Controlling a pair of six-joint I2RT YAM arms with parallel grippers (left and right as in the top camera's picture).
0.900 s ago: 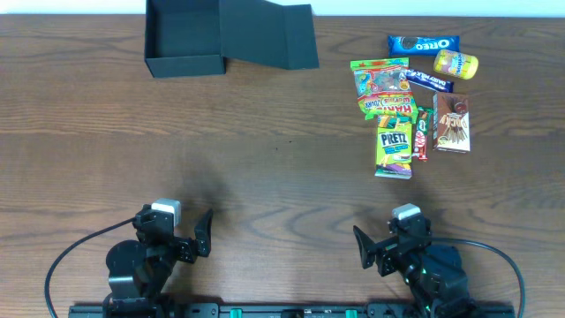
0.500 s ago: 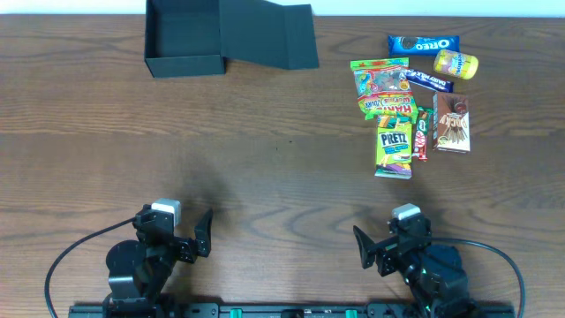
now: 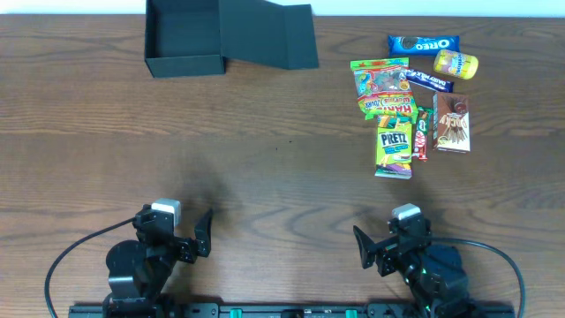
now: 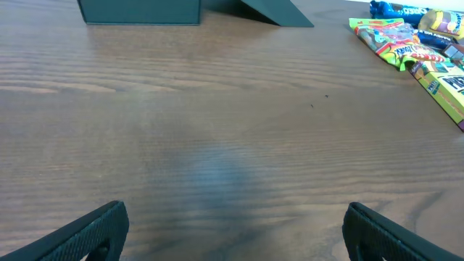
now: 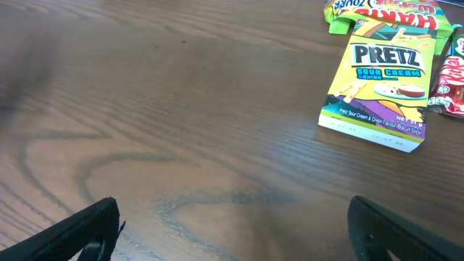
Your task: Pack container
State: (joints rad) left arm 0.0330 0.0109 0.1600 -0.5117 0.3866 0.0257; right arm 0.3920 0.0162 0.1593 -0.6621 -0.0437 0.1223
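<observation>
The left end effector (image 4: 230, 230) sits at the near edge of the surface (image 3: 282, 177), left of centre, its jaws spread wide and holding nothing; the right end effector (image 5: 232, 226) sits at the same edge, right of centre, its jaws likewise wide apart with only bare wood between them; both point toward the far edge.

Beyond the right end effector, in the right half of the surface, lies a cluster of snacks; nearest is the Pretz box (image 3: 395, 148), green and yellow, flat on its back with its long side running near to far; just to its right lies a red bar (image 3: 422, 132), and right of that a brown box (image 3: 453, 124), the three side by side and touching or nearly so; behind the Pretz box is a gummy bag (image 3: 380, 77); right of the gummy bag lies a blue bar (image 3: 430, 81), tilted, then a yellow pack (image 3: 455, 64) behind it; farthest is the Oreo pack (image 3: 424, 42), lying crosswise.

The container (image 3: 181, 64) stands at the far edge, toward the far left corner, well apart from the snacks and from both arms; its lid (image 3: 269, 35) is swung open to the right, sloping down onto the surface.
</observation>
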